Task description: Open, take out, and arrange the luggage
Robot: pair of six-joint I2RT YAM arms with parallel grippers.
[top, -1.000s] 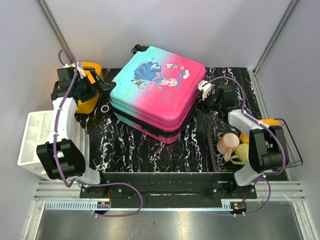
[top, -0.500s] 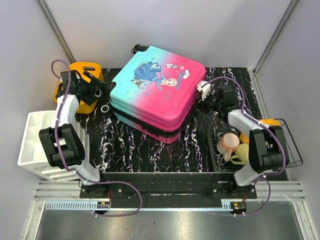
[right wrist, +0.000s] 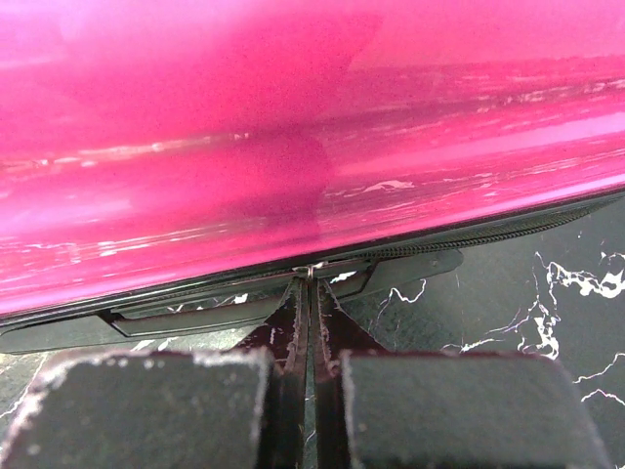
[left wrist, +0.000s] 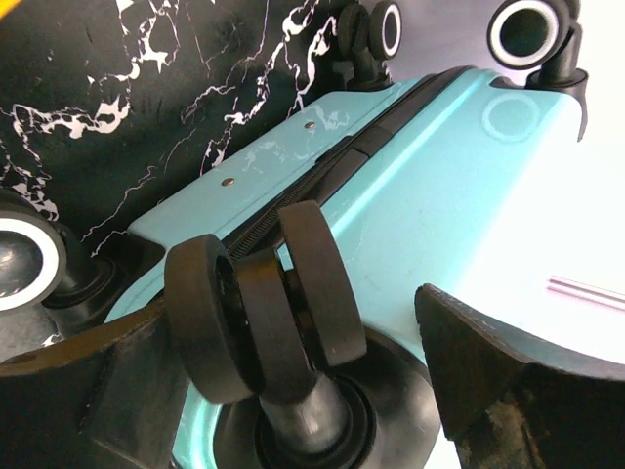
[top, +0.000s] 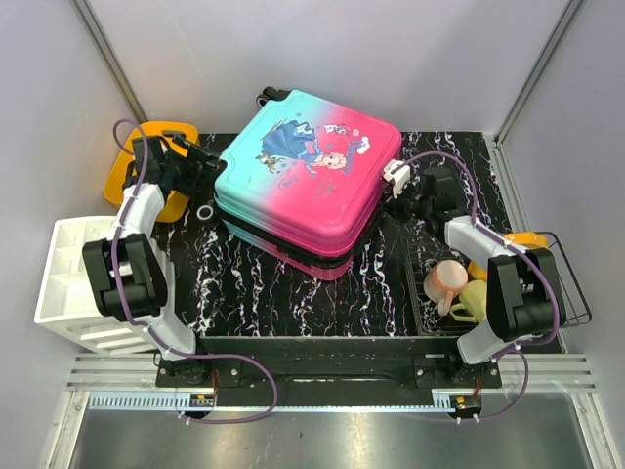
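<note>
- The rack (top: pixel 66 262) and bin (top: pixel 125 172) sit at the far left, apart from the luggage. Nothing from the case is visible in either of them or set out anywhere else.
- The left gripper (left wrist: pixel 293 327) is at the teal corner of the luggage (top: pixel 308 176). Its jaws are apart, and a black wheel (left wrist: pixel 262 311) stands between them. I cannot tell whether either finger touches the wheel. I judge this to be a bracing or steadying spot, not an opening one.
- The luggage lies flat in the middle of the table (top: pixel 293 288) with its printed face up. The two shells are closed on each other, so the opening step is not done as far as I can see.
- The zip (right wrist: pixel 469 239) runs unbroken along the pink side in the right wrist view, and no gap shows between the shells.
- The right gripper (top: pixel 398 178) is against that pink side, with its fingers (right wrist: pixel 195 410) pressed together at the zip line. A small bright bit sits at their tips, but I cannot tell whether they are pinching a zip pull.
- The basket (top: pixel 578 305) with its cups (top: pixel 447 278) sits at the far right and is untouched.
- By my judgement almost everything is left to do: running the zip round, lifting the lid, taking the contents out and arranging them.
</note>
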